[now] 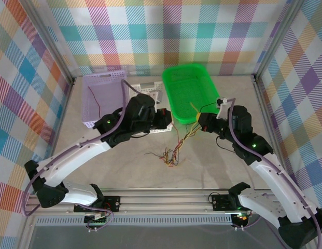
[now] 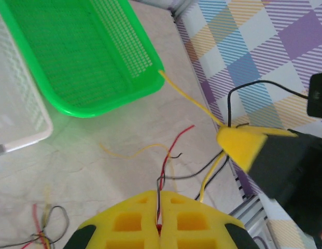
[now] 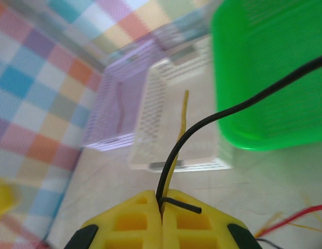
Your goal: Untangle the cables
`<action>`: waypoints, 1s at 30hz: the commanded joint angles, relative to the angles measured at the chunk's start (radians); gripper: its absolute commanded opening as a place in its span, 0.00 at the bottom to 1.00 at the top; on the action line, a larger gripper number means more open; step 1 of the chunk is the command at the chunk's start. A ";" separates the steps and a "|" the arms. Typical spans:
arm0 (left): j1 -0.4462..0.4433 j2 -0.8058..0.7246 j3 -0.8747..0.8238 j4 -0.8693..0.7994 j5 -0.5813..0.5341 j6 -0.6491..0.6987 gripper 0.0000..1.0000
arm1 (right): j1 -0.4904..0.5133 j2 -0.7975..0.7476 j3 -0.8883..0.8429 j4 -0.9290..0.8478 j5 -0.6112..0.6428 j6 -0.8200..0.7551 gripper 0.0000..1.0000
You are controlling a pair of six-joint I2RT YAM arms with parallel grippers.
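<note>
The left jaws are clamping fully shut on red and black strands of the thin, flexible wire cables point(image 1: 170, 153), and the right jaws are pinching black and yellow ones. The knot is hanging above the pale marbled surface point(image 1: 124, 168) between the arms. Drawing apart slowly is looking wisest, lest it tighten.

My left arm point(image 1: 80, 153) and right arm point(image 1: 272, 179) wear white shells with black joints, green lights point(image 1: 252, 147) and lilac-grey cables point(image 1: 30, 194). My left end effector point(image 2: 159, 196) and right end effector point(image 3: 162, 197) have yellow, grid-recessed fingers point(image 2: 132, 220).
</note>
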 commanded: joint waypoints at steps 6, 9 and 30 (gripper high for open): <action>0.163 -0.180 0.133 -0.242 -0.064 0.131 0.00 | -0.216 -0.022 -0.069 -0.137 0.095 0.039 0.00; 0.241 -0.208 0.192 -0.316 -0.060 0.172 0.00 | -0.269 -0.017 -0.085 -0.154 0.090 0.050 0.00; 0.352 -0.289 0.650 -0.562 -0.485 0.465 0.00 | -0.629 -0.015 -0.253 -0.179 -0.003 0.138 0.00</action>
